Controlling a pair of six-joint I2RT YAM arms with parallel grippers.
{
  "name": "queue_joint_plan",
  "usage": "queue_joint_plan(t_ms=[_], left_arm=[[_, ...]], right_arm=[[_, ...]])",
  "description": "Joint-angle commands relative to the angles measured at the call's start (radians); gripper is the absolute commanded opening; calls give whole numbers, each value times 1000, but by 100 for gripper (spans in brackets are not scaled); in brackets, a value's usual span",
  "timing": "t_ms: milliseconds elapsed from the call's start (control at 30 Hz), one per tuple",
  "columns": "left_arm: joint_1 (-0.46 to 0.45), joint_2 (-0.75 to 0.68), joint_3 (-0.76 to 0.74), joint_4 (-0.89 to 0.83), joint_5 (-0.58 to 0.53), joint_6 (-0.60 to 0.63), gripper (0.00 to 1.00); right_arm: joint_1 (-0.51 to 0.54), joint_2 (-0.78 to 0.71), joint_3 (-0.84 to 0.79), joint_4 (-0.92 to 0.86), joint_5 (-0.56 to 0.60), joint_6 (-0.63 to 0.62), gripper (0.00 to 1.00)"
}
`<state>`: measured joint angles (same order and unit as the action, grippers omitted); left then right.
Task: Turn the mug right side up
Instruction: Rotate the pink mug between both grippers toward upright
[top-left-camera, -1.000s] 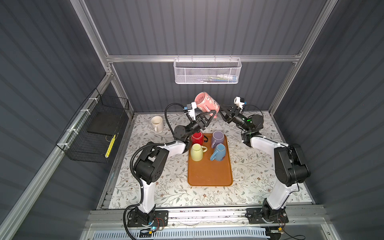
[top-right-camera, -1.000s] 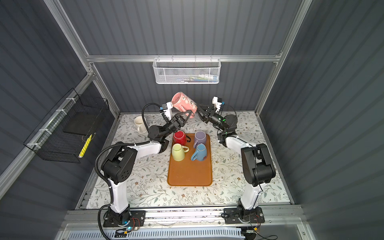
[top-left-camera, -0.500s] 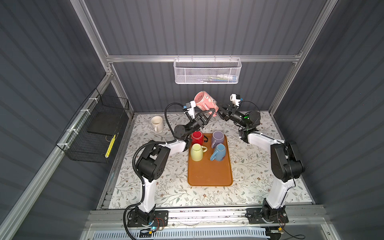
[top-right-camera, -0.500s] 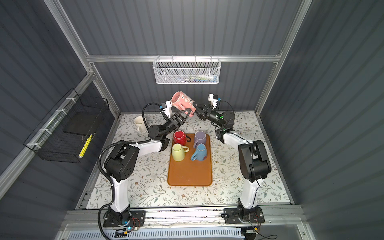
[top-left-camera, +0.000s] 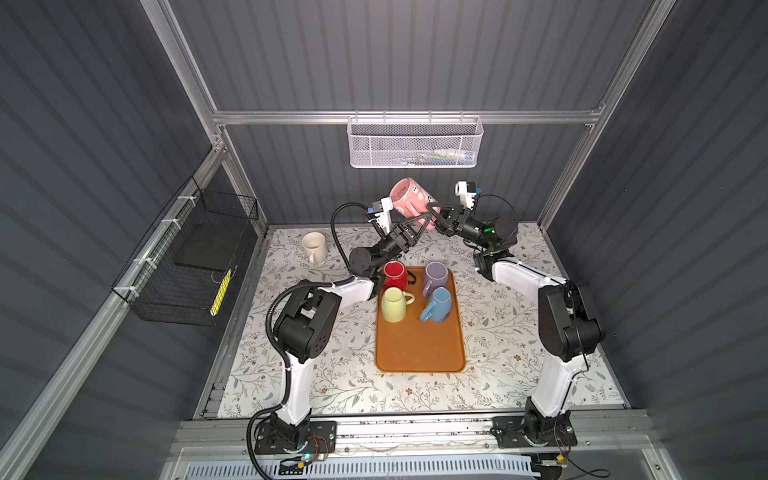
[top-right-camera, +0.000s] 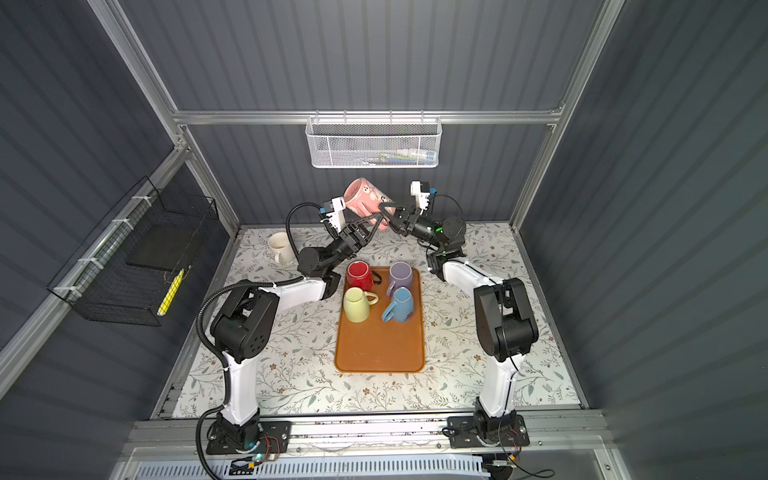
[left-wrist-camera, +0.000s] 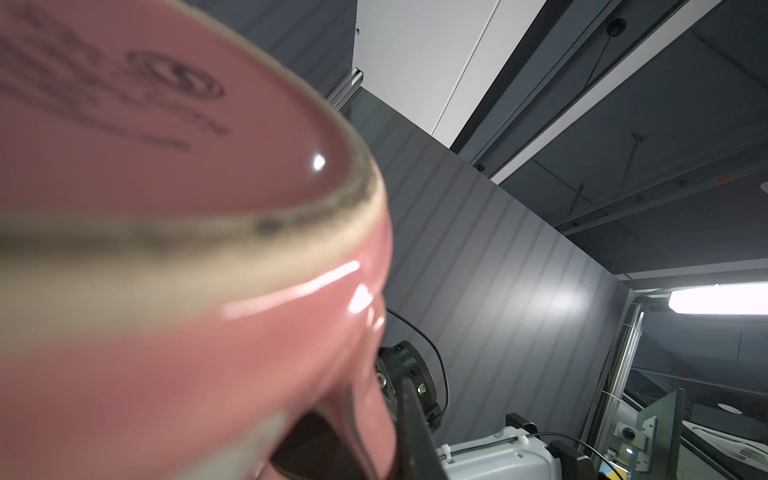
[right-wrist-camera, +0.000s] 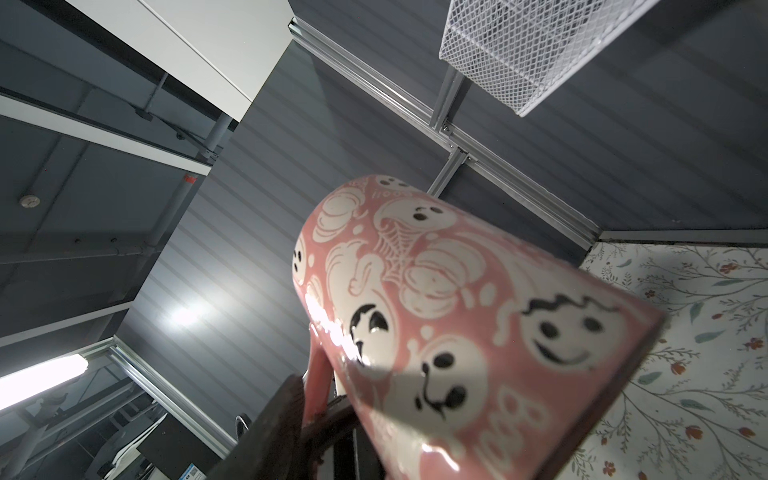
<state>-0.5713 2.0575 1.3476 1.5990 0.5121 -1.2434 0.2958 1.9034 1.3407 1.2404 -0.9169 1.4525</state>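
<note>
both top views: mugs (top-left-camera: 392, 305) on tray (top-left-camera: 419, 349)

Floral table (top-left-camera: 498, 332): orange tray (top-left-camera: 419, 353), cream mug (top-left-camera: 313, 245)

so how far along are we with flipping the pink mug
Done: the pink mug is off the table, its handle gripped by the shut left end effector.
In hand: it hangs tilted, base end upward, with the right end effector open at its mouth end; contact there is unclear.
Left: rotate it mouth-up and set it down upright.
</note>
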Motion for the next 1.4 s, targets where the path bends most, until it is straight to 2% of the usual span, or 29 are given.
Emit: queue_joint_plan(t_ms=[0, 333, 500, 733, 867, 1133, 1367], left_arm=[[-15, 90, -29, -70, 29, -14, 5], [-21, 92, -37, -70, 29, -21, 17], [-19, 98, -31, -69, 34, -22, 15], [-16, 102, -23, -69, 41, -19, 12], [-14, 107, -21, -70, 39, -20, 13], [-9, 96, -34, -91, 33, 1, 20], [-9, 47, -54, -224, 39, 100, 23]], right_arm=[[76, -80, 117, 241, -64, -40, 53], [67, -70, 160, 240, -9, -57, 51], [69, -59, 166, 240, 14, -34, 47], [67, -61, 93, 240, 13, 0, 37], [57, -67, 43, 240, 31, 7, 27], [48, -60, 13, 240, 58, 18, 0], [46, -53, 5, 239, 54, 10, 0]])
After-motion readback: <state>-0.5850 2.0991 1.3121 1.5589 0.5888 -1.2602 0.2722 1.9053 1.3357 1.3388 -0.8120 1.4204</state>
